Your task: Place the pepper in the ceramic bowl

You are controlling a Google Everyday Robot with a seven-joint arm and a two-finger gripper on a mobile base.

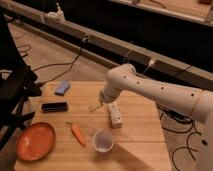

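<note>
The pepper (77, 133), small, orange and tapered with a thin green stem, lies on the wooden table (140, 145) left of centre. The ceramic bowl (35, 141), a wide shallow orange-red dish, sits at the table's front left corner, a short way left of the pepper. My gripper (94, 107) hangs at the end of the white arm (150, 87), over the table's middle, above and to the right of the pepper and apart from it.
A small white cup (103, 140) stands just right of the pepper. A white power strip lies on the table right of the gripper. A black flat bar (54, 106) and a blue sponge-like item (62, 87) lie at the back left. Cables run across the floor.
</note>
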